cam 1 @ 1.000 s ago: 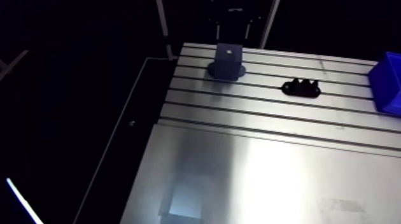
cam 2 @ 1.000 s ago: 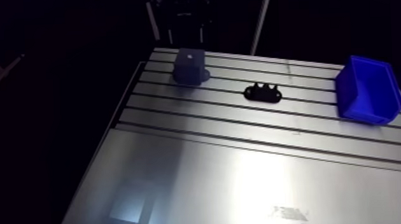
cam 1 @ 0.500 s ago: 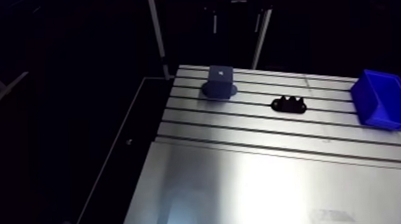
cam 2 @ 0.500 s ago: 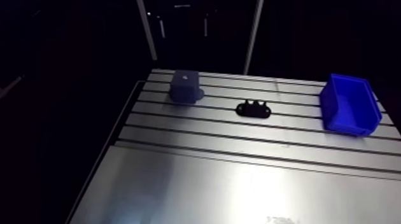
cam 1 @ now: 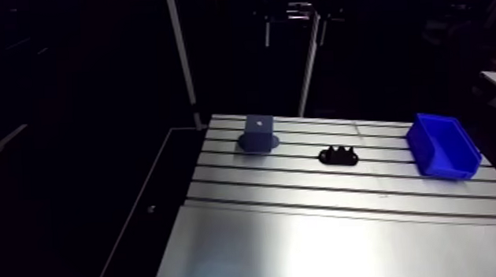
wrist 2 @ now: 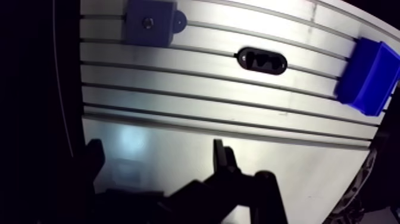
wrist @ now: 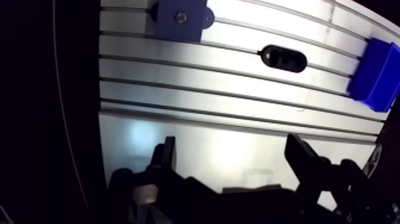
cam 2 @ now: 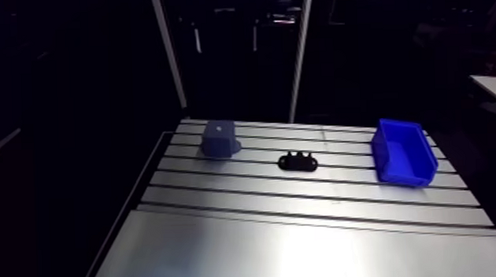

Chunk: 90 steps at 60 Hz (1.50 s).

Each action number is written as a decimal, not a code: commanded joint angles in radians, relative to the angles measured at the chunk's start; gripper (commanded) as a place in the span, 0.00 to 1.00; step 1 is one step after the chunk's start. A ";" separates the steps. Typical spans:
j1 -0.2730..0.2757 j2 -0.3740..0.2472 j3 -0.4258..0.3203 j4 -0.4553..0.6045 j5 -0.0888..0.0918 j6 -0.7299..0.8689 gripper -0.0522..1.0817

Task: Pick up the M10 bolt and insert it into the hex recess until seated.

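A small grey spot (wrist: 180, 16) is showing on top of the dark blue block (wrist: 189, 31); whether it is the M10 bolt's head or a recess cannot be told. The block is standing near the far left corner of the surface (wrist: 238, 101). A black part (wrist: 284, 58) is lying near the middle of the far edge, apart from the block, and a blue bin (wrist: 375, 74) is sitting near the far right corner. The tool (wrist: 231, 152) is hanging over the surface's smooth near part, fingers spread wide and gripping nothing.
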 commanded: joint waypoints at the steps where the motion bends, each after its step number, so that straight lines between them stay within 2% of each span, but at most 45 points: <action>1: -0.037 -0.154 0.049 0.021 -0.004 -0.024 0.05; 8: -0.067 -0.212 0.113 0.002 -0.002 -0.051 0.05; 16: -0.101 -0.251 0.185 -0.060 -0.004 -0.084 0.05; 22: -0.107 -0.264 0.207 -0.068 -0.004 -0.097 0.05; 32: -0.107 -0.265 0.205 -0.058 -0.002 -0.097 0.05; 42: -0.108 -0.264 0.198 -0.057 -0.019 -0.097 0.05; 53: -0.109 -0.258 0.173 -0.031 -0.019 -0.097 0.05; 90: -0.107 -0.238 0.169 -0.033 -0.016 -0.094 0.05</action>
